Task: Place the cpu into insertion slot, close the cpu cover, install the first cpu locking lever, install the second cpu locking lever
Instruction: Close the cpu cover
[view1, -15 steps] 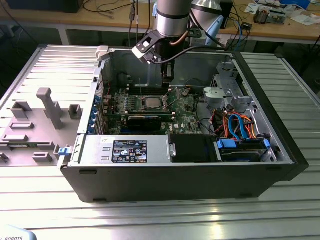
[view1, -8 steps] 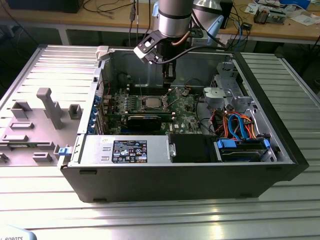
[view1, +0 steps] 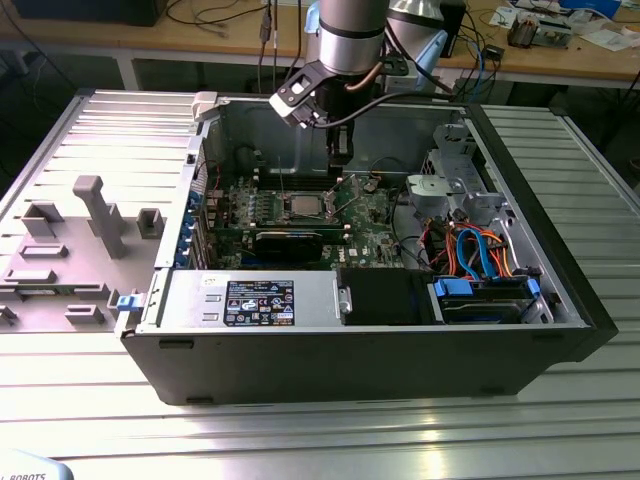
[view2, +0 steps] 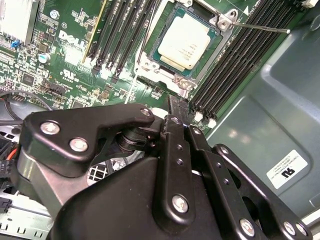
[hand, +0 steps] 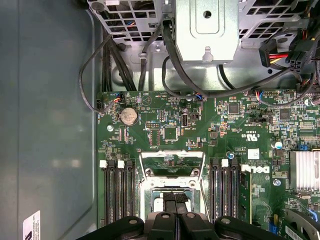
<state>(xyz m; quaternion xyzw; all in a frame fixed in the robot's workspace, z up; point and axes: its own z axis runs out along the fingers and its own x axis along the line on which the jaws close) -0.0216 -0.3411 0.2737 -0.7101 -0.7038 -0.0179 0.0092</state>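
The silver-topped cpu lies flat in the insertion slot on the green motherboard. The cpu cover, a thin metal frame, stands tilted up from the slot's edge on the drive-cage side, with green board showing through its cut-out. My gripper hangs just above that edge of the slot, fingers shut together with nothing between them. A thin wire locking lever sticks out from a slot corner, raised off the board.
Black memory slots flank the slot on both sides. A long black expansion card, the power supply and the drive cage with orange and blue cables crowd the open case. A grey fixture plate lies outside it, at the exterior view's left.
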